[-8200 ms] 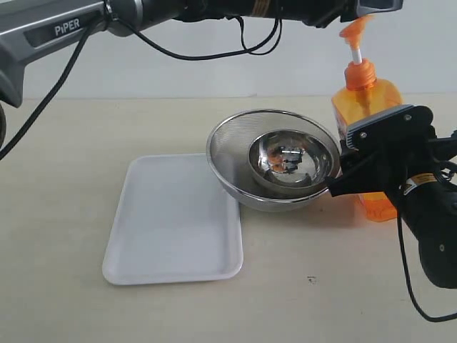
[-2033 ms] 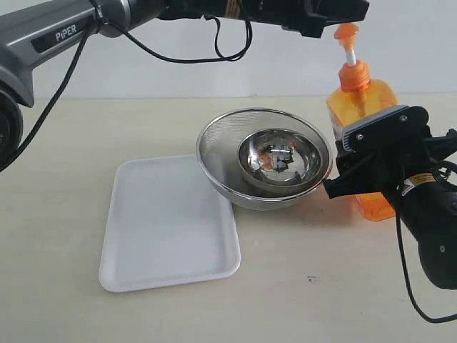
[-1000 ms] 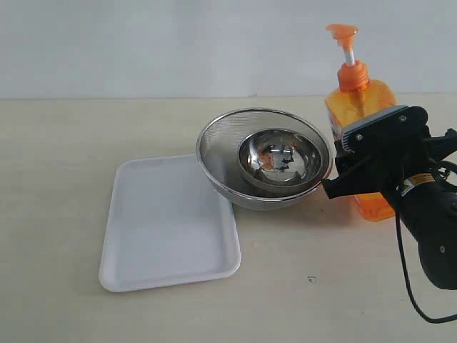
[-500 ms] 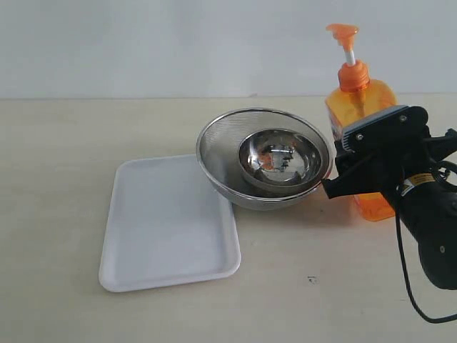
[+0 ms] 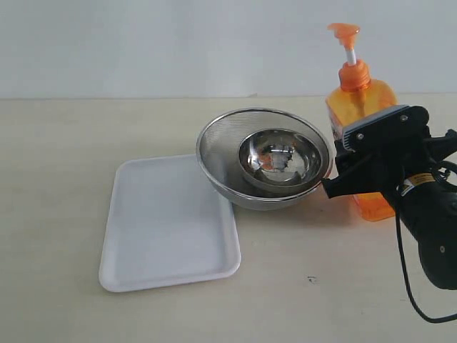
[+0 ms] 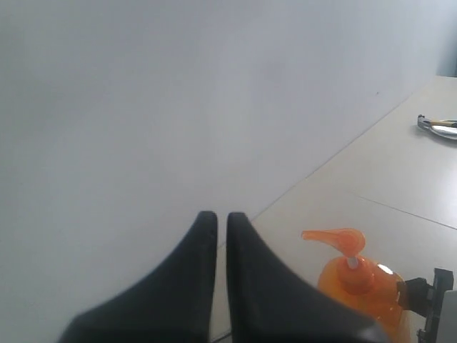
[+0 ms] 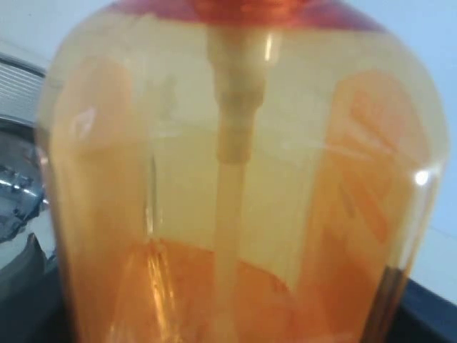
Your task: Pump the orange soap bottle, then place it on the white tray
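The orange soap bottle stands upright at the right of the table, its pump head raised on the white stem. My right gripper is shut on the bottle's middle. The bottle fills the right wrist view, with a dark finger at its edge. The white tray lies flat and bare at the left. My left gripper is shut, holds nothing, and hangs high above the pump head. That gripper is outside the exterior view.
A steel mesh bowl with a smaller steel bowl inside it sits between tray and bottle, touching the tray's corner and close to my right gripper. The right arm's cable trails at the lower right.
The left arm, which was over the pump head two seconds ago, has lifted out of the exterior view. Bottle, bowls, tray and right gripper have held still over the last second.
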Controlling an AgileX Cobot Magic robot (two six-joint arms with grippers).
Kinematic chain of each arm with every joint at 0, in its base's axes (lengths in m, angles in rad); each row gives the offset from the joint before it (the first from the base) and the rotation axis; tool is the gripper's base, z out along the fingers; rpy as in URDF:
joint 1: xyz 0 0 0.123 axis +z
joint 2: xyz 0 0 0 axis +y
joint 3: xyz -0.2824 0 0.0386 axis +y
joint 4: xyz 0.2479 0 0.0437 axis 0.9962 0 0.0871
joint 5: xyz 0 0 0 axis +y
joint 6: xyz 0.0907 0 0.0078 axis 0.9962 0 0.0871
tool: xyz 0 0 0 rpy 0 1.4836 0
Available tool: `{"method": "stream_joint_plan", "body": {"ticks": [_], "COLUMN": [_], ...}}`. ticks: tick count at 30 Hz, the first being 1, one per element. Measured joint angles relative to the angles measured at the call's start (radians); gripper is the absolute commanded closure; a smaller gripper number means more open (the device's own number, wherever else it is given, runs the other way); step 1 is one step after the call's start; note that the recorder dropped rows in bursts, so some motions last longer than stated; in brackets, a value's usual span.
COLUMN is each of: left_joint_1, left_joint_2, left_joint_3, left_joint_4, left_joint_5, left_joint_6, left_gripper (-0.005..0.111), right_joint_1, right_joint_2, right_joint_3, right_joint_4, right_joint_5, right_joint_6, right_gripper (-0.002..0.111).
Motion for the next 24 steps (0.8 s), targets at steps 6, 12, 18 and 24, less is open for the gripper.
{"method": "stream_joint_plan", "body": {"ticks": [6,12,18,24], "left_joint_1": [0.0,0.0,0.0,0.0], "left_joint_2": [0.0,0.0,-0.004,-0.025], "left_joint_3": [0.0,0.0,-0.009,-0.047], "left_joint_4": [0.0,-0.152,-0.91,-1.092], "left_joint_5": [0.004,0.004,0.004,-0.003], "left_joint_6": [0.0,0.0,-0.002,-0.004], "left_gripper": [0.102,0.102,0.102,0.102], "right_joint_1": [0.0,0.0,0.0,0.0], "right_joint_2": [0.0,0.0,0.0,0.0], "right_joint_3": [0.0,0.0,0.0,0.0], "right_joint_4": [0.0,0.0,0.0,0.0], "right_joint_5": [0.0,0.0,0.0,0.0], "right_joint_6": [0.002,0.002,0.002,0.002], "right_gripper": [0.108,0.108,0.108,0.108]}}
